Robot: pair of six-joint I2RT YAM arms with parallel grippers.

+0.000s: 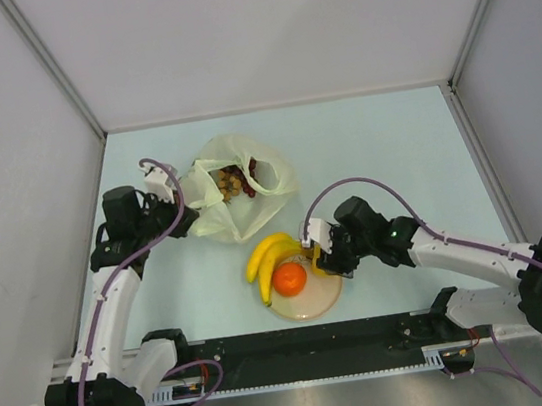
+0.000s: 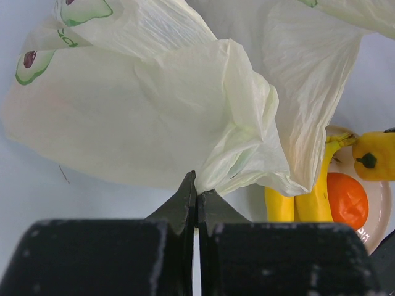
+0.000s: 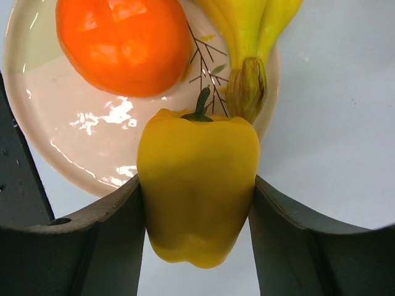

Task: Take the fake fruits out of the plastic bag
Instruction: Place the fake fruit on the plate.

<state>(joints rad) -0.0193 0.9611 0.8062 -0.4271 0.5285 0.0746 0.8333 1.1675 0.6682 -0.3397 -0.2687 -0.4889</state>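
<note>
The plastic bag [image 1: 234, 206] lies open at the back left, with a brown cluster [image 1: 233, 181] and dark red grapes [image 1: 255, 171] inside. My left gripper [image 1: 183, 207] is shut on the bag's edge; in the left wrist view its tips [image 2: 197, 194] pinch a fold of the bag [image 2: 154, 105]. My right gripper [image 1: 316, 257] is shut on a yellow pepper-like fruit [image 3: 197, 185] over the right rim of the beige plate [image 3: 74, 142]. The banana bunch [image 1: 270, 254] and the orange [image 1: 289, 278] lie on the plate [image 1: 316, 305].
White walls close the pale blue table at the back and both sides. The black arm-base rail [image 1: 301, 342] runs along the near edge. The left wrist view also shows the banana [image 2: 302, 200], orange [image 2: 347, 198] and yellow fruit [image 2: 373, 154].
</note>
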